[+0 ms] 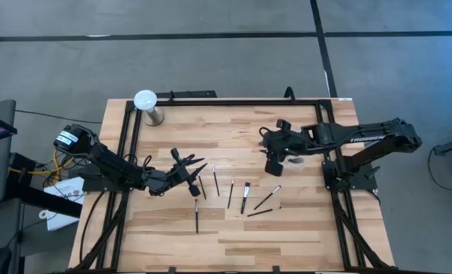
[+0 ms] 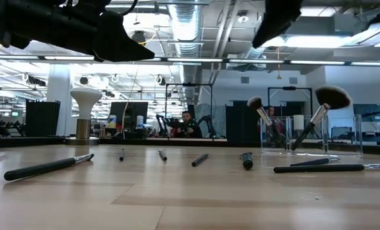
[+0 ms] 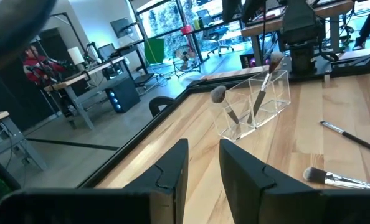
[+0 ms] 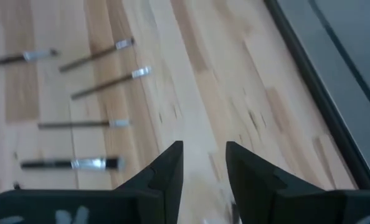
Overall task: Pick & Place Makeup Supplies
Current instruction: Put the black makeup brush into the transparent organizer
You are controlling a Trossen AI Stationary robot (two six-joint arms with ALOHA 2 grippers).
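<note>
Along the near edge, the light wooden worktop (image 1: 233, 247) shows a wide strip of bare boards, closed on all sides by a black metal frame (image 1: 127, 152). In the high view, seven thin makeup brushes with dark stick handles and silvery ferrules (image 1: 230, 192) lie flat behind this strip, in a loose row across the middle. They are apart from each other, except two at the right end, which lie close together. The nearest brush (image 1: 197, 215) lies alone, a little before the others.

Just behind the left end of the row hangs the left claw (image 1: 198, 173). In its wrist view the left claw (image 3: 203, 146) stands open, with nothing between the fingers. The right claw (image 1: 274, 167) hangs behind the right end of the row. In its own view it (image 4: 205, 146) is also open and empty, over bare wood and beside the brushes. Between the two claws there is free worktop.

Close to the right claw stands a clear plastic box-shaped holder (image 3: 260, 106), with two fluffy-headed brushes (image 2: 321, 105) leaning in it. From above, the holder is hard to make out under the arm. In the far left corner, just beside the frame, stands a white globe on a metal base (image 1: 146, 103).

In the low view both arms are cut off at the top and show only as dark shapes. Far behind the worktop a person (image 2: 188, 124) sits in the room, too small to make out further.
</note>
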